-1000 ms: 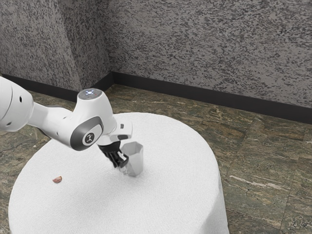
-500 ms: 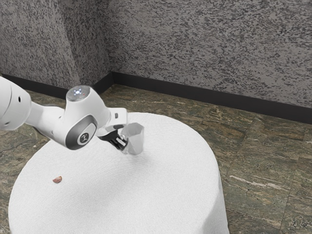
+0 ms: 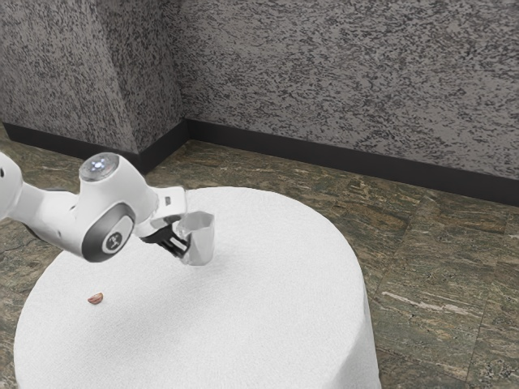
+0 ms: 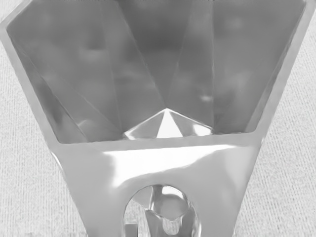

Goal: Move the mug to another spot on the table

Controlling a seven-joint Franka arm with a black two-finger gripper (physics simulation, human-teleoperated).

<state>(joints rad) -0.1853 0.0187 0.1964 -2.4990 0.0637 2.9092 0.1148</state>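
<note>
Grey mug (image 3: 199, 237) in claw (image 3: 174, 241), tilted over white round table (image 3: 276, 324).
Claw is closed on the mug at its handle side, black fingers pinching it, so the mug hangs right at the claw's tip, on the side away from the arm. Can't tell if its base touches the table. Wrist cam looks straight into the faceted mug (image 4: 163, 74), w/ handle (image 4: 163, 170) nearest the claw and tabletop (image 4: 19, 187) either side. Small brown scrap (image 3: 96, 298) lies on the table well apart from the claw, under the arm.
</note>
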